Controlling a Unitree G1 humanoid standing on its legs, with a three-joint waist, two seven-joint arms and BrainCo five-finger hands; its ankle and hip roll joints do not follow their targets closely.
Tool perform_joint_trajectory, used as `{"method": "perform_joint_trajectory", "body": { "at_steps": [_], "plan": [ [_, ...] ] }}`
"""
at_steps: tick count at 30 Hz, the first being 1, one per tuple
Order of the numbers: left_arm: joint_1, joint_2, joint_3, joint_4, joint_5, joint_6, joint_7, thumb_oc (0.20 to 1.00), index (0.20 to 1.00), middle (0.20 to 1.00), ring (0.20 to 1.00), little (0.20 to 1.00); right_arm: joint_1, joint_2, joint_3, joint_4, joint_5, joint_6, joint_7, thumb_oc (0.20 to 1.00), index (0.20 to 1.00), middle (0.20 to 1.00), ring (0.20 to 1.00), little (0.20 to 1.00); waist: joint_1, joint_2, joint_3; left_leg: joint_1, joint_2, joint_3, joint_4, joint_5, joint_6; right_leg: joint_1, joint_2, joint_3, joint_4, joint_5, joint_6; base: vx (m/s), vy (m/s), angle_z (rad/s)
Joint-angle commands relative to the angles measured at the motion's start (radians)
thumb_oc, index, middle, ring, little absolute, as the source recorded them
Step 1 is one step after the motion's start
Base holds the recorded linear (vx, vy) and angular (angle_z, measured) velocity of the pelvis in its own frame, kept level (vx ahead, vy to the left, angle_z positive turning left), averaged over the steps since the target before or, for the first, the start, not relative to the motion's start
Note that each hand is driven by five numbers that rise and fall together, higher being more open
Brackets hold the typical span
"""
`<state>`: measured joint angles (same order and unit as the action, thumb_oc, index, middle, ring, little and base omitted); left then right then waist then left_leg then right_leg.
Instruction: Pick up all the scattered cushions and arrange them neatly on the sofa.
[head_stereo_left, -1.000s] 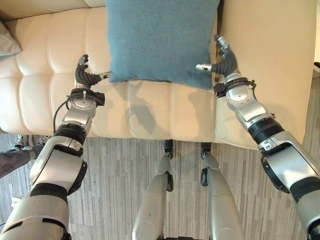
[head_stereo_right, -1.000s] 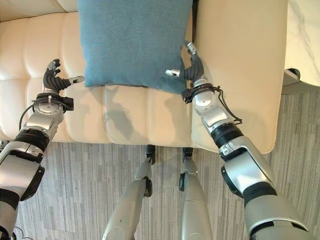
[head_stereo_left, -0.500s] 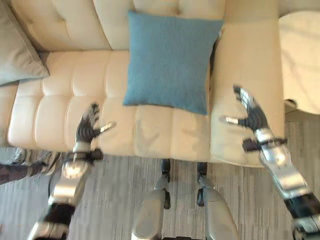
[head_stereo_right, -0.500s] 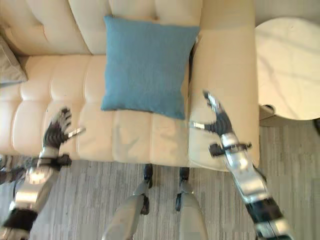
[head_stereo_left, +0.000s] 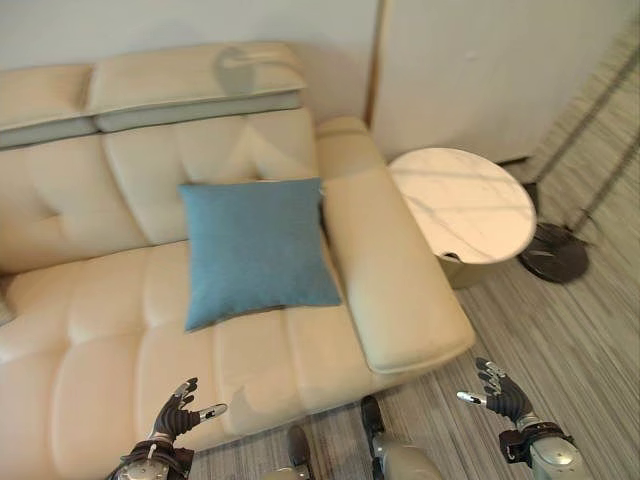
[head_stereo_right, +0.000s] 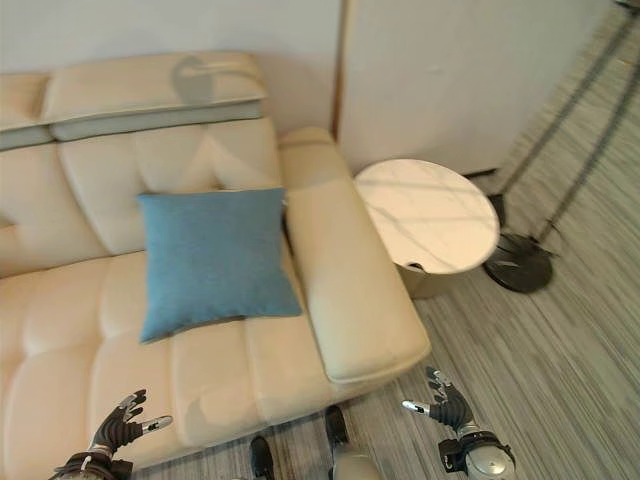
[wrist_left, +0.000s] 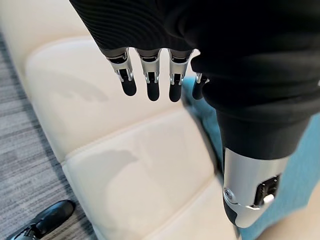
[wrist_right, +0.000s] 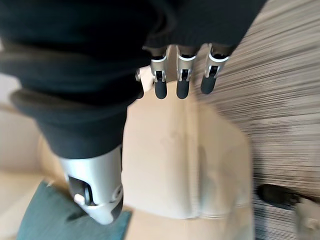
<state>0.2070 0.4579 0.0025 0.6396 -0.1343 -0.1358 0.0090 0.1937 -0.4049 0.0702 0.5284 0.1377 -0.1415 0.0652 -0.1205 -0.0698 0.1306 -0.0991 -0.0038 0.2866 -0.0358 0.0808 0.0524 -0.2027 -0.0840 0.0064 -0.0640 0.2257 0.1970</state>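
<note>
Left eye view. Cream leather sofa (head_stereo_left: 120, 350), tufted seat, two headrest pads along the back edge. Blue cushion (head_stereo_left: 255, 250) propped against the backrest at the seat's right end, just beside the right armrest (head_stereo_left: 385, 275), its lower edge resting on the seat. Left hand (head_stereo_left: 180, 415) at the seat's front edge, fingers spread and relaxed, holding nothing, well apart from the blue cushion. Right hand (head_stereo_left: 497, 393) over the striped grey floor (head_stereo_left: 570, 340), off the armrest's front corner, fingers likewise spread, empty, well apart from the cushion. Round marble-topped side table (head_stereo_left: 462, 205) beside the armrest; dark round stand base (head_stereo_left: 553, 253) on the floor past it.

Right eye view. Same layout. Blue cushion (head_stereo_right: 213, 260) at the seat's right end, against the backrest. Left hand (head_stereo_right: 122, 425) low at the front edge; right hand (head_stereo_right: 445, 404) over the floor.

Left wrist view. Left hand (wrist_left: 150, 75) with fingers straight, nothing between them, above the cream seat panels; edge of the blue cushion (wrist_left: 295, 190) beyond, not touched.

Right wrist view. Right hand (wrist_right: 182, 75) with fingers straight and empty, above the armrest's front end; corner of the blue cushion (wrist_right: 50, 220) near the thumb in the picture, no contact.
</note>
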Motion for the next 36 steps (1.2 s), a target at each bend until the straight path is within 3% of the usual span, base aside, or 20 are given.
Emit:
{"method": "perform_joint_trajectory", "body": {
  "at_steps": [1, 2, 3, 4, 5, 6, 7, 10, 12, 13, 16, 19, 23, 36],
  "plan": [
    [-0.016, 0.042, 0.008, -0.062, 0.004, -0.040, 0.028, 1.000, 1.000, 1.000, 1.000, 1.000, -0.030, -0.020, 0.001, -0.019, 0.010, -0.025, -0.025, 1.000, 1.000, 1.000, 1.000, 1.000, 0.079, 0.037, 0.030, -0.003, 0.057, -0.065, -0.052, 0.000, -0.081, 0.011, -0.010, -0.067, 0.309, -0.210, -0.032, -0.38, -0.074, -0.20],
    [-0.030, 0.038, 0.003, -0.062, -0.014, -0.037, 0.031, 1.000, 1.000, 1.000, 1.000, 1.000, -0.028, -0.006, -0.004, 0.026, 0.016, -0.024, -0.035, 1.000, 1.000, 1.000, 1.000, 1.000, 0.091, 0.041, 0.022, -0.021, 0.061, -0.081, -0.052, 0.016, -0.080, 0.057, 0.011, -0.040, 0.422, -0.254, -0.040, -0.19, -0.060, 0.02],
    [-0.031, 0.038, 0.003, -0.062, -0.014, -0.037, 0.031, 1.000, 1.000, 1.000, 1.000, 1.000, -0.028, -0.006, -0.004, 0.026, 0.016, -0.024, -0.035, 1.000, 1.000, 1.000, 1.000, 1.000, 0.092, 0.042, 0.019, -0.025, 0.064, -0.079, -0.052, 0.017, -0.081, 0.053, 0.013, -0.039, 0.420, -0.250, -0.041, -0.31, -0.158, 0.37],
    [-0.037, 0.022, -0.007, -0.056, -0.027, -0.037, 0.035, 1.000, 1.000, 1.000, 1.000, 1.000, -0.029, 0.008, -0.013, 0.045, 0.023, -0.020, -0.047, 1.000, 1.000, 1.000, 1.000, 1.000, 0.111, 0.032, 0.008, -0.051, 0.060, -0.091, -0.052, 0.039, -0.088, 0.115, 0.036, -0.023, 0.402, -0.282, -0.059, -0.24, -0.221, 0.32],
    [-0.048, 0.010, -0.017, -0.051, -0.036, -0.040, 0.038, 1.000, 1.000, 1.000, 1.000, 1.000, -0.038, 0.015, -0.018, 0.066, 0.036, -0.017, -0.062, 1.000, 1.000, 1.000, 1.000, 1.000, 0.130, 0.017, -0.002, -0.102, 0.059, -0.101, -0.051, 0.071, -0.104, 0.190, 0.057, -0.036, 0.252, -0.369, -0.091, -0.23, -0.221, 0.20],
    [-0.048, 0.010, -0.017, -0.051, -0.036, -0.040, 0.038, 1.000, 1.000, 1.000, 1.000, 1.000, -0.038, 0.015, -0.018, 0.067, 0.036, -0.017, -0.062, 1.000, 1.000, 1.000, 1.000, 1.000, 0.127, 0.017, -0.002, -0.102, 0.058, -0.104, -0.051, 0.071, -0.104, 0.193, 0.057, -0.039, 0.247, -0.367, -0.091, -0.31, -0.240, 0.10],
    [-0.048, -0.005, -0.017, -0.058, -0.050, -0.042, 0.046, 1.000, 1.000, 1.000, 1.000, 1.000, -0.040, 0.009, -0.018, 0.063, 0.032, -0.016, -0.074, 1.000, 1.000, 1.000, 1.000, 1.000, 0.129, 0.022, 0.005, -0.154, 0.073, -0.103, -0.043, 0.108, -0.127, 0.188, 0.096, -0.010, 0.158, -0.369, -0.119, -0.29, -0.189, 0.18],
    [-0.057, -0.018, -0.017, -0.060, -0.058, -0.040, 0.053, 1.000, 1.000, 1.000, 1.000, 1.000, -0.039, 0.001, -0.023, 0.071, 0.033, -0.016, -0.086, 1.000, 1.000, 1.000, 1.000, 1.000, 0.124, 0.033, 0.024, -0.193, 0.075, -0.104, -0.017, 0.128, -0.154, 0.193, 0.110, -0.026, 0.110, -0.350, -0.127, -0.31, -0.145, 0.61],
    [-0.071, -0.032, -0.022, -0.046, -0.058, -0.039, 0.053, 1.000, 1.000, 1.000, 1.000, 1.000, -0.052, -0.021, -0.017, 0.076, 0.022, -0.006, -0.095, 1.000, 1.000, 1.000, 1.000, 1.000, 0.110, 0.027, 0.049, -0.212, 0.053, -0.132, 0.083, 0.068, -0.145, 0.168, 0.084, -0.053, 0.095, -0.311, -0.128, -0.40, -0.037, 0.73],
    [-0.064, -0.036, -0.018, -0.031, -0.053, -0.040, 0.049, 1.000, 1.000, 1.000, 1.000, 1.000, -0.049, -0.026, -0.018, 0.061, 0.023, -0.005, -0.093, 1.000, 1.000, 1.000, 1.000, 1.000, 0.099, 0.002, 0.047, -0.176, 0.023, -0.187, 0.168, -0.036, -0.128, 0.146, 0.050, -0.054, 0.095, -0.274, -0.121, -0.30, -0.015, 0.28],
    [-0.059, -0.047, -0.018, -0.021, -0.051, -0.039, 0.048, 1.000, 1.000, 1.000, 1.000, 1.000, -0.039, -0.027, -0.016, 0.055, 0.020, -0.009, -0.082, 1.000, 1.000, 1.000, 1.000, 1.000, 0.080, -0.011, 0.036, -0.095, 0.007, -0.233, 0.224, -0.137, -0.121, 0.127, 0.027, -0.055, 0.074, -0.247, -0.119, -0.13, 0.022, 0.10],
    [-0.068, -0.056, -0.040, -0.002, -0.041, -0.034, 0.054, 1.000, 1.000, 1.000, 1.000, 1.000, -0.035, -0.017, -0.005, 0.069, 0.014, -0.013, -0.084, 1.000, 1.000, 1.000, 1.000, 1.000, 0.055, 0.004, 0.009, -0.030, 0.034, -0.212, 0.147, -0.115, -0.121, 0.122, 0.036, -0.071, 0.053, -0.239, -0.115, -0.02, 0.068, 0.20],
    [-0.063, -0.048, -0.048, 0.002, -0.010, -0.029, 0.050, 1.000, 1.000, 1.000, 1.000, 1.000, -0.022, -0.015, 0.001, 0.056, -0.001, -0.008, -0.083, 1.000, 1.000, 1.000, 1.000, 1.000, 0.040, 0.017, -0.025, 0.043, 0.028, -0.193, 0.002, -0.091, -0.120, 0.130, 0.050, -0.073, 0.030, -0.225, -0.105, 0.01, 0.072, 0.25],
    [-0.044, -0.034, -0.047, -0.027, 0.023, -0.023, 0.038, 1.000, 1.000, 1.000, 1.000, 1.000, -0.005, -0.009, 0.018, 0.038, -0.035, 0.002, -0.074, 1.000, 1.000, 1.000, 1.000, 1.000, 0.046, 0.010, -0.061, 0.114, 0.012, -0.178, -0.052, -0.095, -0.100, 0.167, 0.041, -0.046, 0.023, -0.211, -0.084, 0.00, 0.051, -0.15]
  ]
}}
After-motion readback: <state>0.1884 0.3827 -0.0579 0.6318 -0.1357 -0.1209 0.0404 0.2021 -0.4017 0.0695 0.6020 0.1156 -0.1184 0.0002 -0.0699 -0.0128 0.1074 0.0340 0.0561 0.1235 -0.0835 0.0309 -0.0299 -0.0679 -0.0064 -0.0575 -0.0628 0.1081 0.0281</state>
